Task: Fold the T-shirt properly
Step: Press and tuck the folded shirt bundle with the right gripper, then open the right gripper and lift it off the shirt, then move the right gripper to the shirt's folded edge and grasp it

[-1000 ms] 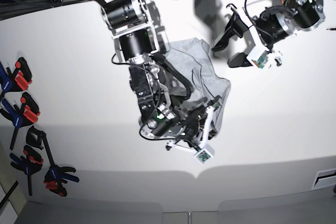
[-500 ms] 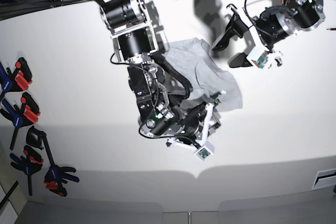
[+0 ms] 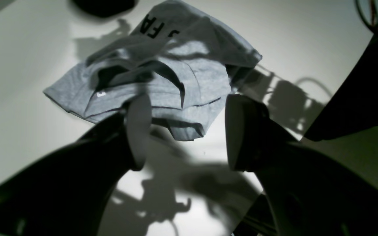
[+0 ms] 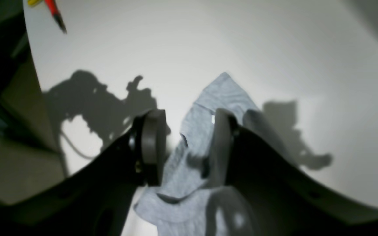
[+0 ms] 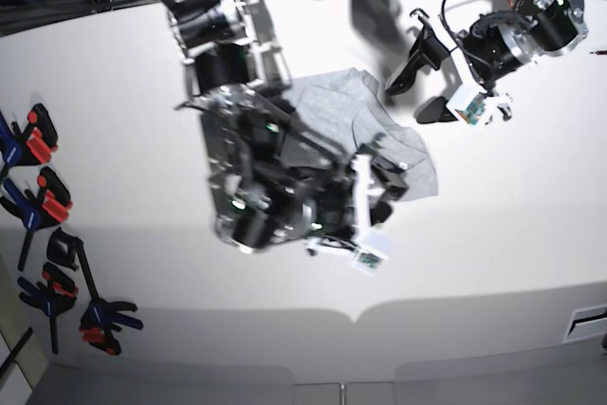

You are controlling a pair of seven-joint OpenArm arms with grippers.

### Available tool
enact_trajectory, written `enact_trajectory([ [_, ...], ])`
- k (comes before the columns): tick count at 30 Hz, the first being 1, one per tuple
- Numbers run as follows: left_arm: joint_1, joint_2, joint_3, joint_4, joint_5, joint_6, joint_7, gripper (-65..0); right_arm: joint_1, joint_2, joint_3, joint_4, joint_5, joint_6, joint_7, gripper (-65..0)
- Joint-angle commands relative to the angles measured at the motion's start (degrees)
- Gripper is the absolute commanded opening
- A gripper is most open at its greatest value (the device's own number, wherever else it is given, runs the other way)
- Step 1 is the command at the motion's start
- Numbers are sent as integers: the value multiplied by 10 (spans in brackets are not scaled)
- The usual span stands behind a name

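Though both spread empty, two pincers, left (image 3: 182,131) and right (image 4: 185,144), over one T-shirt (image 3: 162,78).

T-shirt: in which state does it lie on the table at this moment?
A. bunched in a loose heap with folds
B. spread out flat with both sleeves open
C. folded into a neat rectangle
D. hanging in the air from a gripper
A: the T-shirt lies crumpled on the white table, with layers overlapping and only part of its black letters showing.
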Motion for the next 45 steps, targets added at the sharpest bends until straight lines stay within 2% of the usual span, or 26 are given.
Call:
enact_trajectory([
  [1,-3,-3,-3,9,-10,-2,-16,-319,-3,4,1,34,13,10,9,-419],
  [9,-3,-3,-3,9,-10,-2,-16,-319,-169,101,1,192,8,26,9,-419],
  [14,-3,-3,-3,9,-10,-2,-16,-319,-277,191,1,274,4,35,9,-419],
  [16,-3,-3,-3,9,-10,-2,-16,-319,-309,224,1,308,-42,35,17,-421],
  [17,-3,-3,-3,9,-10,-2,-16,-319,-324,239,1,325,-80,35,43,-421],
  [24,-3,-3,-3,9,-10,-2,-15,-319,-409,335,1,383,-345,35,281,-421],
  [26,-3,-3,-3,9,-10,-2,-15,-319,-427,358,1,386,-384,-2,317,-422],
  [29,-3,-3,-3,9,-10,-2,-16,-319,-443,378,1,386,-420,-54,346,-427],
  [32,-3,-3,-2,9,-10,-2,-21,-319,-443,375,1,385,-442,-112,379,-454],
  [34,-3,-3,-3,9,-10,-2,-34,-319,-443,371,-1,382,-442,-131,383,-456],
  [38,-3,-3,-3,9,-10,-1,-43,-319,-453,367,-29,358,-446,-129,381,-455],
  [41,-3,-4,-3,9,-10,-1,-42,-319,-467,382,-78,344,-521,-90,387,-455],
  [43,-3,-4,-3,9,-9,-1,-36,-319,-476,408,-109,343,-570,-92,384,-455],
  [45,-3,-9,-3,9,2,-2,-34,-319,-485,423,-127,343,-607,-111,383,-455],
])
